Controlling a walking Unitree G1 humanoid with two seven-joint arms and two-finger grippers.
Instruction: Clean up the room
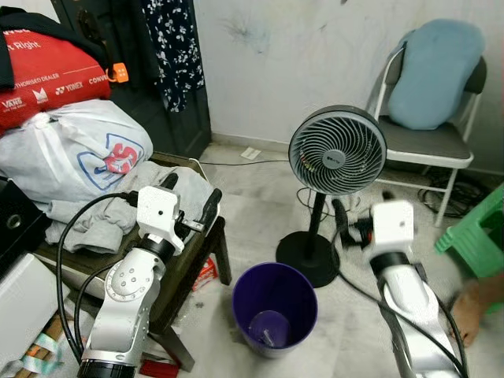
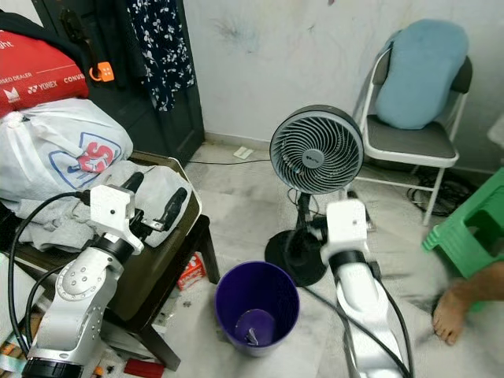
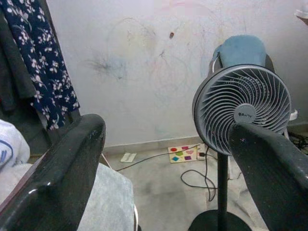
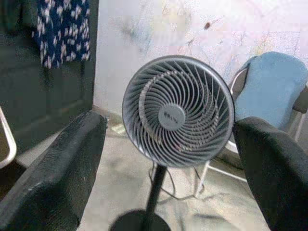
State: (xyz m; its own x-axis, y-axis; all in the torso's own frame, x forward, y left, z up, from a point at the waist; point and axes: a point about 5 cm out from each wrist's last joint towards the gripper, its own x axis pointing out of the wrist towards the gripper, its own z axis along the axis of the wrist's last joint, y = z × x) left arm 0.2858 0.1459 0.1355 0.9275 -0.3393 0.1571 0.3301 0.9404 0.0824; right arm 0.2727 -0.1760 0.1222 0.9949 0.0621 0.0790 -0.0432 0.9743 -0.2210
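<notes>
A purple waste bin (image 1: 275, 307) stands on the floor between my two arms, with a small whitish object (image 1: 268, 327) lying at its bottom. My left gripper (image 1: 190, 193) is open and hovers over the grey clothes (image 1: 98, 224) on a low wooden table (image 1: 189, 268); nothing is between its fingers. My right gripper (image 1: 361, 206) is open too, held up in front of the grey pedestal fan (image 1: 337, 151), pointing at its head. A red packet (image 1: 206, 273) lies on the floor under the table's edge.
A white plastic bag (image 1: 79, 153) and a red sports bag (image 1: 51, 75) are piled at the left. A folding chair with a blue cushion (image 1: 435, 71) stands behind the fan. A green stool (image 1: 480, 232) and a person's foot (image 1: 476, 303) are at the right. Cables run along the floor.
</notes>
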